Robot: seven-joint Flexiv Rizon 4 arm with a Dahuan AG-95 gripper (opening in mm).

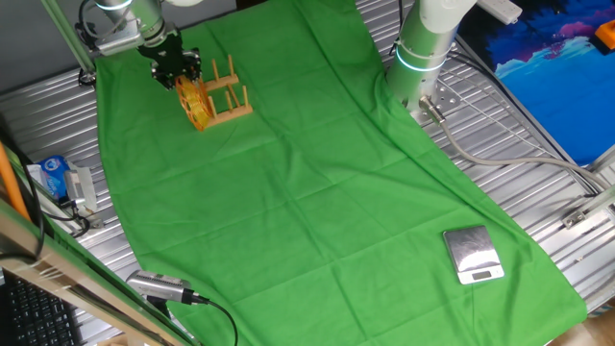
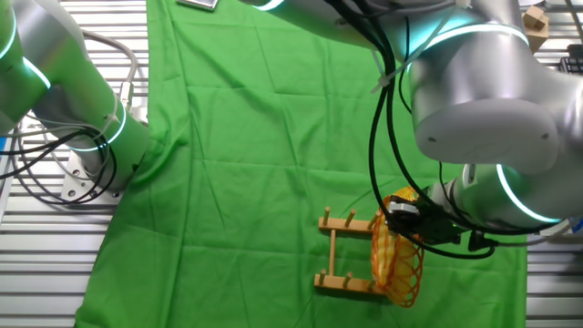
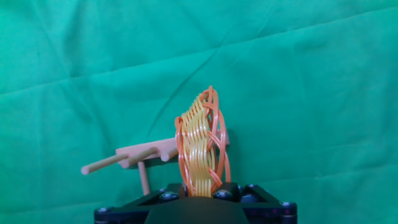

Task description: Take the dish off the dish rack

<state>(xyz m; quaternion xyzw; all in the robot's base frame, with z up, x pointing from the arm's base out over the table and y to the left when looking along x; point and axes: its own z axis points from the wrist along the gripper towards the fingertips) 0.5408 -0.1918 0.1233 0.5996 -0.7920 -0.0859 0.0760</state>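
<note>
Green wrinkled cloth [image 1: 317,183] over a ribbed metal table [image 1: 538,173], small silver scale [image 1: 473,255] at lower right. Black two-finger gripper [image 1: 176,69] at upper left, pinching the upright yellow-orange woven oval dish [image 1: 195,102] at the end of the light-brown wooden pegged dish rack [image 1: 231,96]. Hand view only: dish [image 3: 202,146] edge-on at centre, rim running into the gripper [image 3: 198,194].

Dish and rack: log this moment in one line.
gripper: shut on dish | dish: on edge, at dish rack end | cloth: green
</note>
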